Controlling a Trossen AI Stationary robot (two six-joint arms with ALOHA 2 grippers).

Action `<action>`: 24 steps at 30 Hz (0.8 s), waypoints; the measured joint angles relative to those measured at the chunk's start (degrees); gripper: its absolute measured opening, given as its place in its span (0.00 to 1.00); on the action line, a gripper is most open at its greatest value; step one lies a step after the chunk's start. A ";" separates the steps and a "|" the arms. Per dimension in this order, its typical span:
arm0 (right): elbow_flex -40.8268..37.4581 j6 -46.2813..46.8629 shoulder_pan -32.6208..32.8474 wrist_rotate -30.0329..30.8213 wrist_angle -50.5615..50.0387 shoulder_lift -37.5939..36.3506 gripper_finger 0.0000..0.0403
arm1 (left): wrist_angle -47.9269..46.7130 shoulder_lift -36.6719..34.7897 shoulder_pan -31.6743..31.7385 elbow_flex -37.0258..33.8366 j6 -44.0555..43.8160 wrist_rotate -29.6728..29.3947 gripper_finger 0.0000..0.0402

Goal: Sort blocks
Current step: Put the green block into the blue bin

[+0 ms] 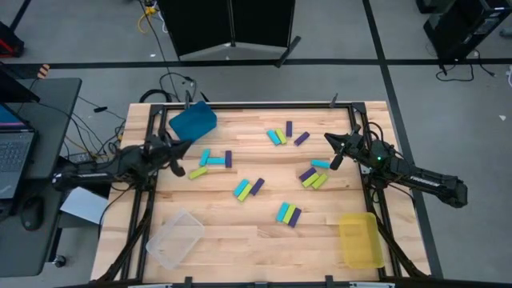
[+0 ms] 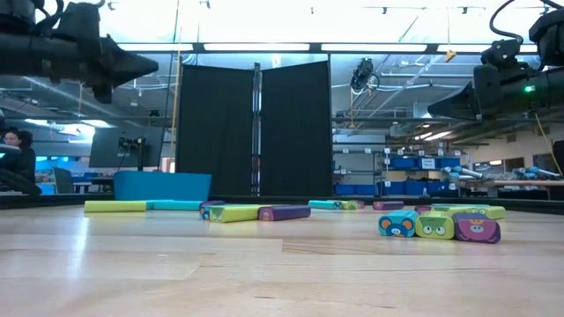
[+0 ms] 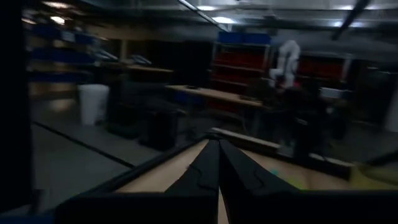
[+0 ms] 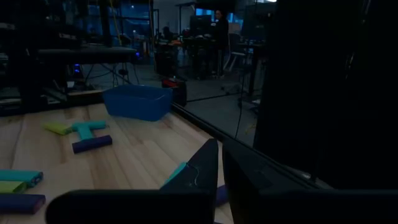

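Observation:
Cyan, lime green and purple blocks lie flat on the wooden table in loose clusters: left of centre (image 1: 210, 160), at the far middle (image 1: 282, 134), right of centre (image 1: 314, 176), at the centre (image 1: 248, 188) and nearer the front (image 1: 288, 214). My left gripper (image 1: 182, 158) hovers above the table's left side, shut, with its fingertips meeting (image 3: 219, 155) and nothing between them. My right gripper (image 1: 330, 152) hovers above the right side beside the right cluster, its fingertips (image 4: 221, 165) nearly together and holding nothing. In the low view both grippers hang well above the blocks (image 2: 432, 225).
A blue bin (image 1: 193, 120) stands at the far left corner, a clear bin (image 1: 176, 238) at the near left and a yellow bin (image 1: 360, 238) at the near right. Bare wood lies along the table's front middle (image 1: 264, 240). A laptop desk (image 1: 24, 152) stands beyond the left edge.

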 joint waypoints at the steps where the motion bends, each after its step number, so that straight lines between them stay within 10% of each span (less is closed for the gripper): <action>1: 0.00 -0.01 0.00 -0.01 0.00 -0.01 0.09 | -0.01 1.14 0.00 0.71 -0.14 1.21 0.03; 14: 0.00 -0.02 0.00 0.00 0.00 0.00 0.09 | -2.01 23.05 -0.26 12.80 -2.90 15.02 0.03; 24: 0.00 0.00 0.00 -0.02 0.02 0.00 0.09 | -28.13 43.11 -1.18 33.30 -1.56 14.85 0.03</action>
